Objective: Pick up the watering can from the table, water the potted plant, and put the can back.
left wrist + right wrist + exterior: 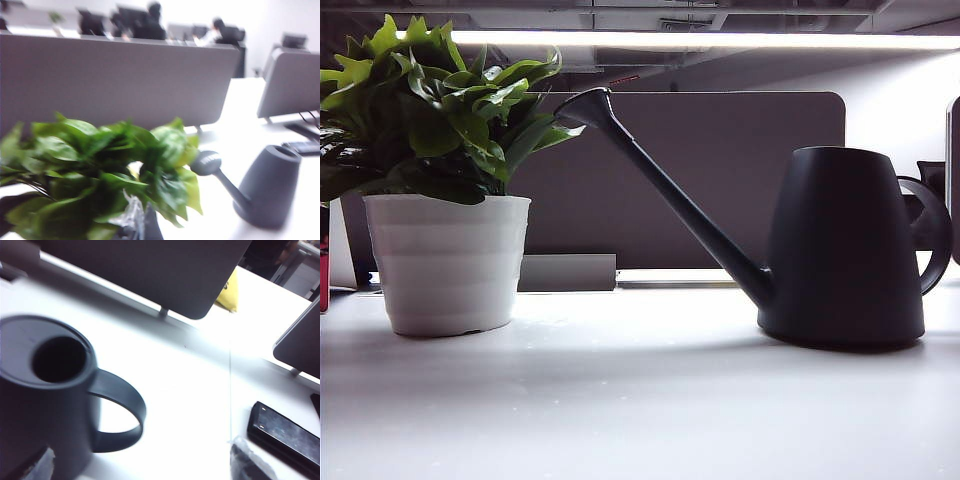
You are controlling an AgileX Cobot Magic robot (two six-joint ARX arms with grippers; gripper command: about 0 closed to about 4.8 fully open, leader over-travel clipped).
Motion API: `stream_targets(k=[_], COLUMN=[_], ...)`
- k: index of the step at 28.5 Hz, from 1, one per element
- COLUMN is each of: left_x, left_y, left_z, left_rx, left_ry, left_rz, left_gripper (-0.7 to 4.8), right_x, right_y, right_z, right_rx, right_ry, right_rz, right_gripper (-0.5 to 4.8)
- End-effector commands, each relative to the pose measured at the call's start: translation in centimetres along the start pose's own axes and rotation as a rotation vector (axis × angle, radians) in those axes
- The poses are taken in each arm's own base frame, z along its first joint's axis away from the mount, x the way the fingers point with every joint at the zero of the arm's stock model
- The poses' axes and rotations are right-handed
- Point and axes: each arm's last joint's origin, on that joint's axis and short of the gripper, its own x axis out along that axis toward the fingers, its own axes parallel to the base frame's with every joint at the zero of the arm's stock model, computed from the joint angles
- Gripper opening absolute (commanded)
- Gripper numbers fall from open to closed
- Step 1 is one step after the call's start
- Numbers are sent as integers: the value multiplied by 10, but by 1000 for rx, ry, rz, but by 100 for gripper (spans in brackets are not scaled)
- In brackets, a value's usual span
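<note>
Nearest, shows the right gripper spread wide by the watering can's loop handle, grasping nothing, and a blurred bit of the left gripper over the leaves, open or closed impossible to tell. Further in, finds the can upright on the table, right of the potted plant, spout tip near its leaves. Ends at the grey divider panel.
</note>
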Motion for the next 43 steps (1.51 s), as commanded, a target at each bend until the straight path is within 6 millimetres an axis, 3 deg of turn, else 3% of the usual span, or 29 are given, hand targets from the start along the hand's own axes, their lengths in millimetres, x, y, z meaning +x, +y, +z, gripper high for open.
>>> stream_targets(k=[1,6,10,21,26,36,38,40,41,43], left_x=[7,21,31,65,86,135,145,153,155,158], left_y=[-1,0,1,-5,-23,-69,-76,-83,-86,-88], left_z=[17,43,49,36,25,-7,-14,-20,-23,-26], left_rx=[-39,-57,-25,-55,49,186,187,190,193,197], left_ry=[57,80,112,259,341,504,521,543,553,567], left_rz=[-82,-107,-176,-413,-501,-391,-422,-445,-452,-454], left_gripper=[-6,-6,-6,-6,-6,-6,-6,-6,-6,-6], right_x=[23,53,76,126,138,142,143,143,143,143], right_y=[-3,-1,-1,4,7,3,3,4,4,4], right_z=[-2,-15,-24,-51,-61,-55,-53,-53,-53,-53], right_rx=[-62,-69,-74,-130,-129,-133,-131,-132,-132,-132], right_ry=[7,60,74,54,46,-42,-55,-61,-62,-62], right_rz=[-15,7,-20,-61,-65,-112,-103,-89,-87,-87], right_gripper=[479,479,479,479,479,478,395,238,186,146])
